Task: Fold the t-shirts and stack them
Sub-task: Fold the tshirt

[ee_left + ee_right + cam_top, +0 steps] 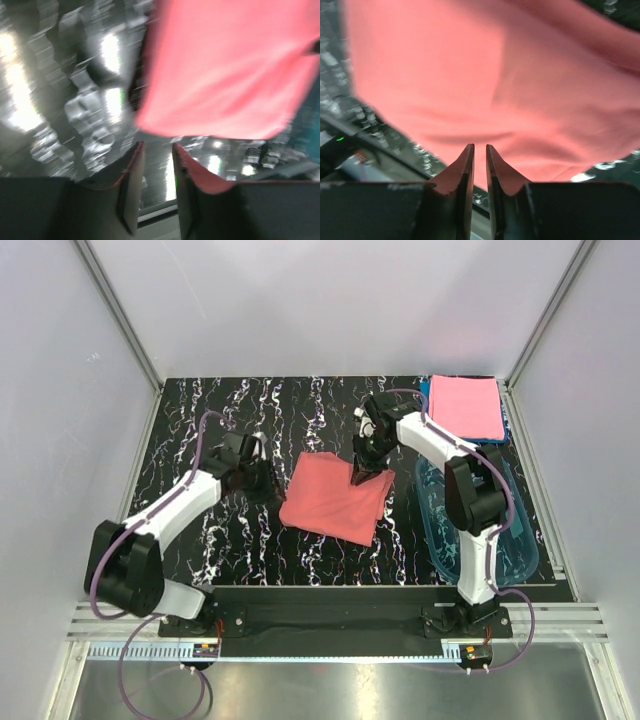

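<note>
The salmon t-shirt (335, 498) lies folded into a rough square in the middle of the black marbled table (200, 420). My left gripper (262, 480) hovers just off its left edge, with its jaws a small gap apart and nothing between them. In the left wrist view (157, 146) the shirt (225, 70) lies ahead, blurred. My right gripper (362, 475) is over the shirt's upper right part. In the right wrist view (480, 146) its jaws are almost together and empty, with the shirt (485, 75) below. A folded pink t-shirt (466, 405) lies on a blue one (505, 430) at the back right.
A clear blue plastic tub (500, 540) stands at the right, beside the right arm. White walls with metal posts enclose the table on three sides. A metal rail runs along the near edge by the arm bases.
</note>
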